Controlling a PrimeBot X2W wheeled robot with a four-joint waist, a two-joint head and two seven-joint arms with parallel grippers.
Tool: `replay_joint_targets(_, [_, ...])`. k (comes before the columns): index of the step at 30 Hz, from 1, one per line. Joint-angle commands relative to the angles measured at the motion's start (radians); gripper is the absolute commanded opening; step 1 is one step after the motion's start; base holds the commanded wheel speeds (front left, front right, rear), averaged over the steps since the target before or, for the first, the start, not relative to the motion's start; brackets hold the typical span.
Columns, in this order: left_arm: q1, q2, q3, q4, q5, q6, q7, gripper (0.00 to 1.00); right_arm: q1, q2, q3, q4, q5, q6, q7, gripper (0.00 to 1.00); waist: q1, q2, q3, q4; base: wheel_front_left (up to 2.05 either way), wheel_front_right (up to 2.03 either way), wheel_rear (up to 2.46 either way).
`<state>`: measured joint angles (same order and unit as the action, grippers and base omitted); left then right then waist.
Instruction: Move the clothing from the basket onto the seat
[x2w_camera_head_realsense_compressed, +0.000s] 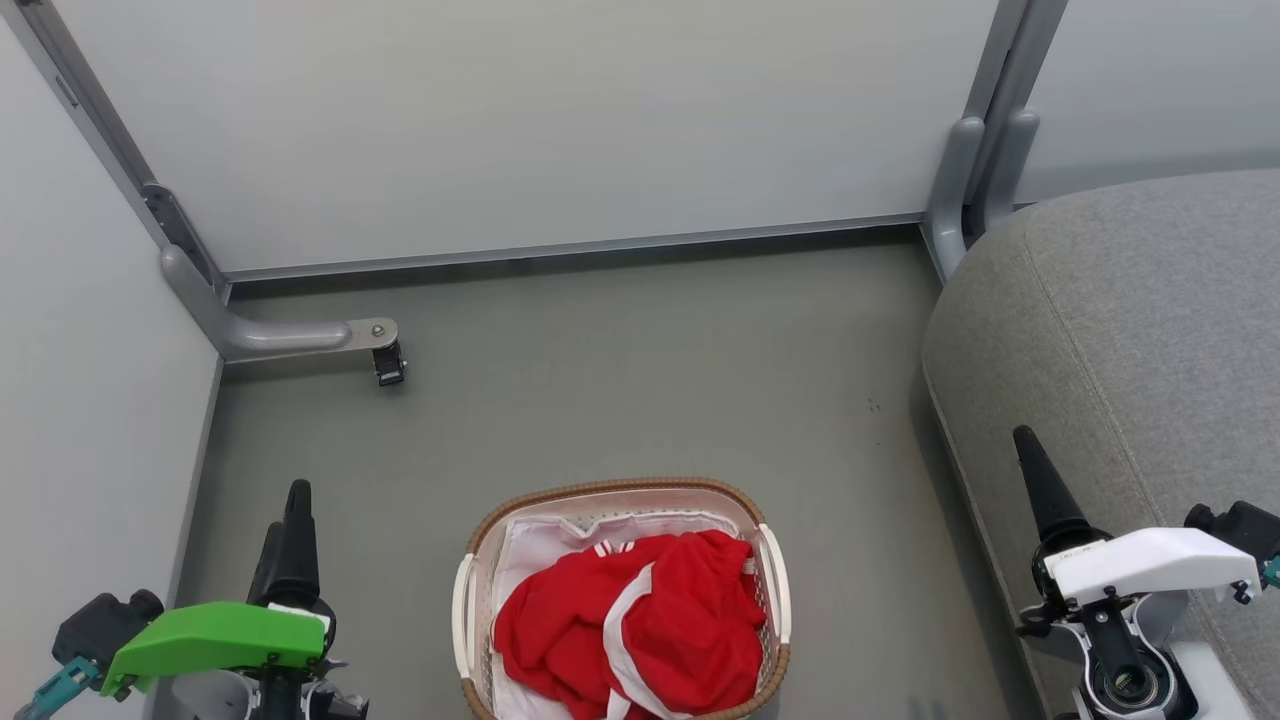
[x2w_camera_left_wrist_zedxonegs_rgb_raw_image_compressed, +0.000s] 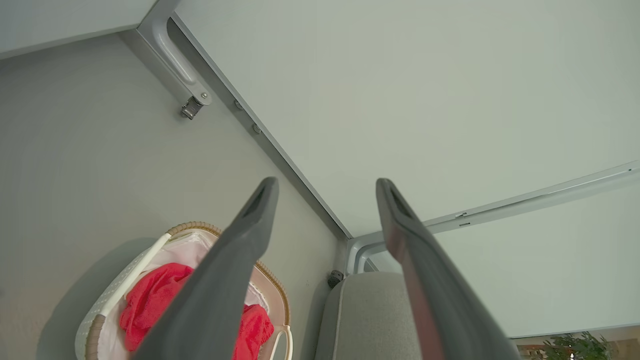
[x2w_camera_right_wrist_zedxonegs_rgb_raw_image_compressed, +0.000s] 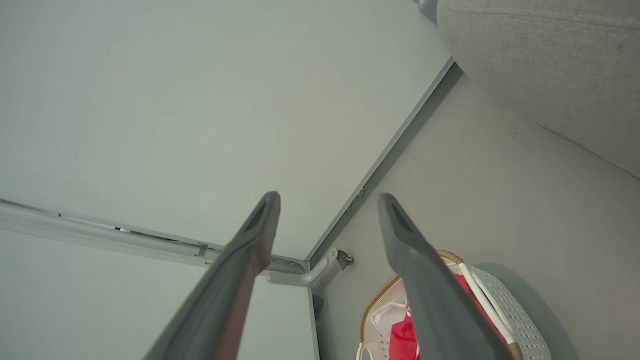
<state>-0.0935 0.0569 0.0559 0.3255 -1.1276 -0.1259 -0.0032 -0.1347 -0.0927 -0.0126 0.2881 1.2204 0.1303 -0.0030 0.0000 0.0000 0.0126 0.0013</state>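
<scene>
The white perforated basket (x2w_camera_head_realsense_compressed: 620, 487) with its brown woven rim stands on the floor at the bottom centre of the head view. The red clothing (x2w_camera_head_realsense_compressed: 640, 630) with white stripes lies bunched inside it on a white lining. The grey seat (x2w_camera_head_realsense_compressed: 1150, 350) fills the right side, apart from the basket. My left gripper (x2w_camera_head_realsense_compressed: 288, 510), under a green cover, hovers left of the basket, open and empty (x2w_camera_left_wrist_zedxonegs_rgb_raw_image_compressed: 327, 182). My right gripper (x2w_camera_head_realsense_compressed: 1030, 450), under a white cover, hangs over the seat's left edge, open and empty (x2w_camera_right_wrist_zedxonegs_rgb_raw_image_compressed: 328, 196). Both wrist views catch the basket (x2w_camera_left_wrist_zedxonegs_rgb_raw_image_compressed: 195, 226) (x2w_camera_right_wrist_zedxonegs_rgb_raw_image_compressed: 515, 310) below the fingers.
Pale partition walls close the back and left. A grey metal foot with a small black caster (x2w_camera_head_realsense_compressed: 388, 362) juts onto the grey floor (x2w_camera_head_realsense_compressed: 650, 380) at the left. A grey post (x2w_camera_head_realsense_compressed: 975, 180) stands in the back corner beside the seat.
</scene>
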Motion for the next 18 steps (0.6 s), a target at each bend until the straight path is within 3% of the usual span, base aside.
replay_joint_targets(1, [-0.034, 0.014, -0.006, -0.008, 0.054, 0.002, -0.014, 1.0, -0.033, -0.018, 0.01, -0.011, -0.044, 0.0, -0.013, 1.0, 0.0, 0.0, 0.0, 0.0, 0.0, 0.0, 0.0])
replay_joint_targets(18, [-0.032, 0.034, -0.057, 0.013, 0.337, 0.026, -0.074, 1.0, -0.054, -0.062, 0.094, 0.012, -0.332, 0.0, -0.074, 1.0, 0.0, 0.0, 0.001, 0.004, 0.0, 0.0, 0.0])
